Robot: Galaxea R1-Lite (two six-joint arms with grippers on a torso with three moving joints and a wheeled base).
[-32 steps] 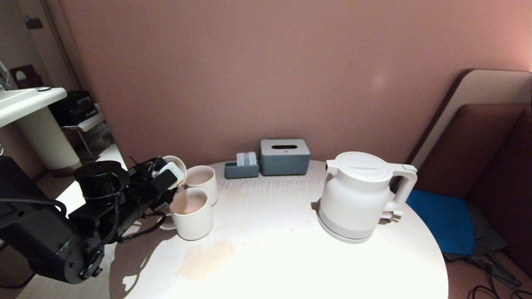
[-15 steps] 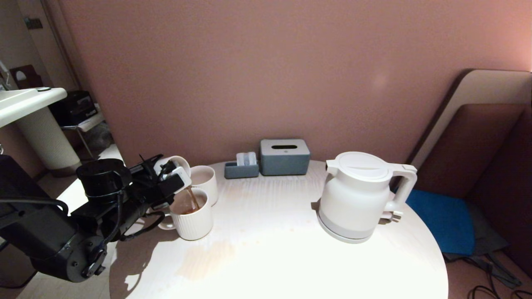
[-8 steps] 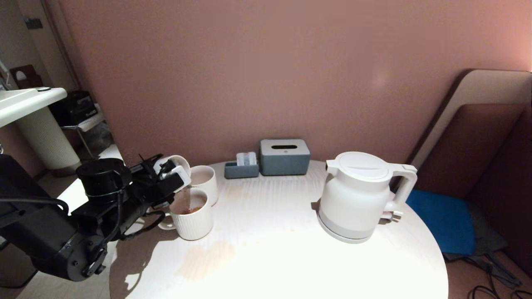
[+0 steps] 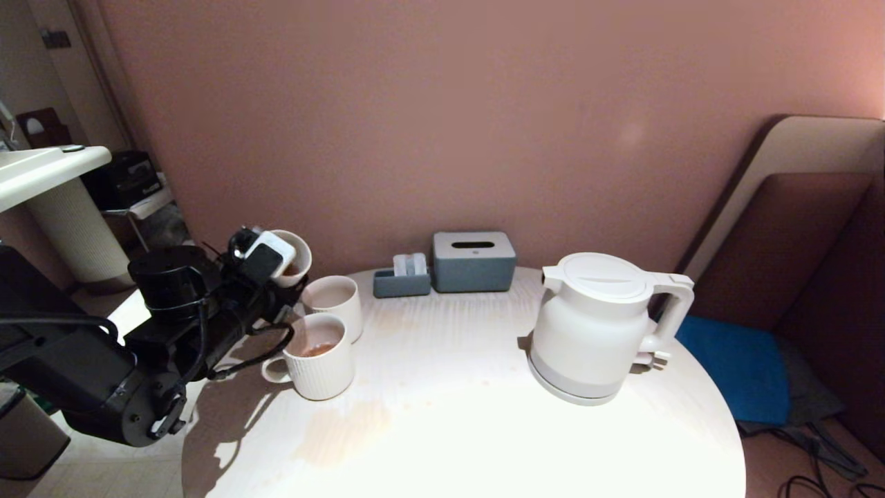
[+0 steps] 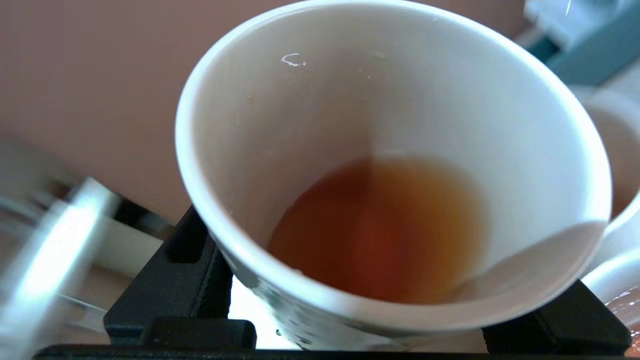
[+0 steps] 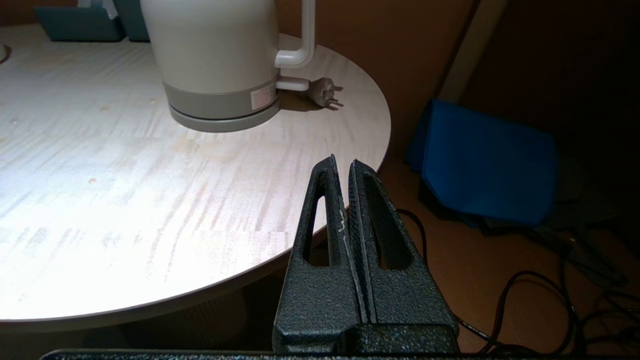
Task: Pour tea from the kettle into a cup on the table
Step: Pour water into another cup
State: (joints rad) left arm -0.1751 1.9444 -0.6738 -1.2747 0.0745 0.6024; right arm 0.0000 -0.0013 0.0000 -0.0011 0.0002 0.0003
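My left gripper is shut on the small white cup, held in the air over the table's left edge, above and just behind two mugs. The cup tilts only slightly, with its mouth up. In the left wrist view the cup fills the picture and reddish-brown tea lies in its bottom, a black finger on either side. The white kettle stands upright on its base at the right of the round table, lid shut, untouched. My right gripper is shut and empty, low beside the table's right edge, short of the kettle.
The front ribbed mug holds a little tea; the rear mug stands just behind it. A grey tissue box and a small grey tray stand by the wall. The kettle's plug lies on the table. A blue cushion lies right.
The cup was tipped over the front mug with a stream of tea running into it. The stream has stopped, and my left gripper has rolled the cup back upright and lifted it slightly.
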